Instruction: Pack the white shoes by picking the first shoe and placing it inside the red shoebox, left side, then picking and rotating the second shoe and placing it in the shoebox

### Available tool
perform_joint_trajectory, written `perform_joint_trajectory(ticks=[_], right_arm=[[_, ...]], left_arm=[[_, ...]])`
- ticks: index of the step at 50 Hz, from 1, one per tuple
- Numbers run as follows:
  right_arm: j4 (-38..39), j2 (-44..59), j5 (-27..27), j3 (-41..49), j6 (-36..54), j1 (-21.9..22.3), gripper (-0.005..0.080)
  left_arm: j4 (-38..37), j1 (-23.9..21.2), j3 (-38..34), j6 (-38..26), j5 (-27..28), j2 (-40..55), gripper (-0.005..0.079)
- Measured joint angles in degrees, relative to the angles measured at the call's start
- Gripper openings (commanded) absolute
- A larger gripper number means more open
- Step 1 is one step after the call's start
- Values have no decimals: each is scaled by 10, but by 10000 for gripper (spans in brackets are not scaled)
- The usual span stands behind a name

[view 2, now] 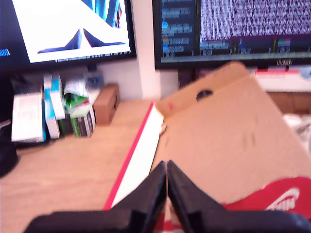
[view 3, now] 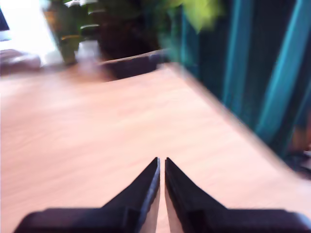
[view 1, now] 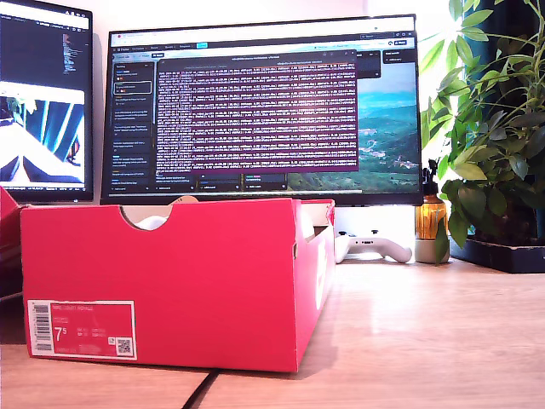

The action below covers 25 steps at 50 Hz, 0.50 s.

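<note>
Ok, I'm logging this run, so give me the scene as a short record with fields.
box: red shoebox upright on the wooden desk, barcode label facing the exterior view
shoes: something white shows through the notch; otherwise hidden
first gripper: my first gripper shut, empty, over the box lid
second gripper: my second gripper shut, empty, over bare desk
behind: monitor, white controller, plant

Both grippers (view 2: 166, 167) (view 3: 161, 164) seemingly closed, empty

The red shoebox (view 1: 170, 281) carries a white barcode label (view 1: 82, 328) on its front face, reading "7.5" beside a barcode and a small QR code; the first wrist view shows part of a white swoosh logo (view 2: 286, 198) on red cardboard; the monitor text is too small to read.
</note>
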<state>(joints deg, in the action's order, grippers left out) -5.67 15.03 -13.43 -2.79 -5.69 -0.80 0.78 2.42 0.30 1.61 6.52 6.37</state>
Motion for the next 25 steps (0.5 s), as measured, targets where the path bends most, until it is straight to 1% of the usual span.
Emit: perform_joint_trajectory(ticks=[12, 17, 20, 21, 25], right_arm=[[-42, -30, 85, 0, 2, -1, 0], [-61, -33, 90, 0, 2, -1, 0], [-66, -33, 91, 0, -14, -1, 0], [-67, -33, 93, 0, -47, -1, 0], [-63, -33, 97, 0, -69, -1, 0]], left_arm=[[-13, 0, 0, 11, 0, 0, -19], [-26, 0, 0, 13, -1, 0, -19], [-38, 0, 0, 13, -2, 0, -19], [-40, 0, 0, 13, -2, 0, -19], [-43, 0, 0, 19, -2, 0, -19]])
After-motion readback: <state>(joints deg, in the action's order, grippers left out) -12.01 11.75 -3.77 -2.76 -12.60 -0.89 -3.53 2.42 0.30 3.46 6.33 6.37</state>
